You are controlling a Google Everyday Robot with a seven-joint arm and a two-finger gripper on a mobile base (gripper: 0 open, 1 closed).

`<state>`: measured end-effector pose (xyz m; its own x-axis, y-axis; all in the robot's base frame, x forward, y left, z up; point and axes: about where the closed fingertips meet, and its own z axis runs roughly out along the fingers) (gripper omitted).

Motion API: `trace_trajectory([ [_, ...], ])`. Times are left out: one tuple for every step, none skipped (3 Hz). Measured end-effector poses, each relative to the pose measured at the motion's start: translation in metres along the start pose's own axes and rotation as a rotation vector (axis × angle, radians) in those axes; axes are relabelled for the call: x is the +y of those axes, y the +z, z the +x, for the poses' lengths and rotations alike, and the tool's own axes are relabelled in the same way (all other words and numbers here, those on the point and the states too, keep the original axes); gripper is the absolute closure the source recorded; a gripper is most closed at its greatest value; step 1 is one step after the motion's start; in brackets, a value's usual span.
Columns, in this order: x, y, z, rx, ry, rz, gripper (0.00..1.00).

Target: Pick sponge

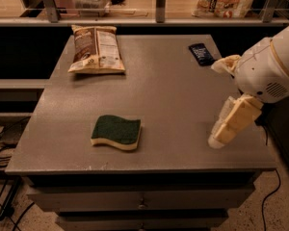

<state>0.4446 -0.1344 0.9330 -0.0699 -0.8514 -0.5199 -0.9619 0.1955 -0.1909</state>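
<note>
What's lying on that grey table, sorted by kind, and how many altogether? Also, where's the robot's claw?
sponge: 1
chip bag: 1
small black packet: 1
Total: 3
The gripper hangs over the table near its right edge, apart from the sponge.

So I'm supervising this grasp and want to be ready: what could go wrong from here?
The gripper hangs over the right side of the table, well apart from the sponge, so a low sideways approach could scrape the tabletop. The sponge lies flat near the front edge; a push instead of a pinch might nudge it off.
</note>
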Motion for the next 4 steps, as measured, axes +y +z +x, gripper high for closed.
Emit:
trace_trajectory([
  [0.001, -0.001, -0.016, -0.054, 0.005, 0.005, 0.0],
  [0.004, 0.005, -0.017, -0.063, 0.002, -0.02, 0.0],
  [0.022, 0.027, -0.04, -0.122, -0.026, -0.066, 0.0],
  [0.045, 0.056, -0.076, -0.206, -0.062, -0.123, 0.0],
])
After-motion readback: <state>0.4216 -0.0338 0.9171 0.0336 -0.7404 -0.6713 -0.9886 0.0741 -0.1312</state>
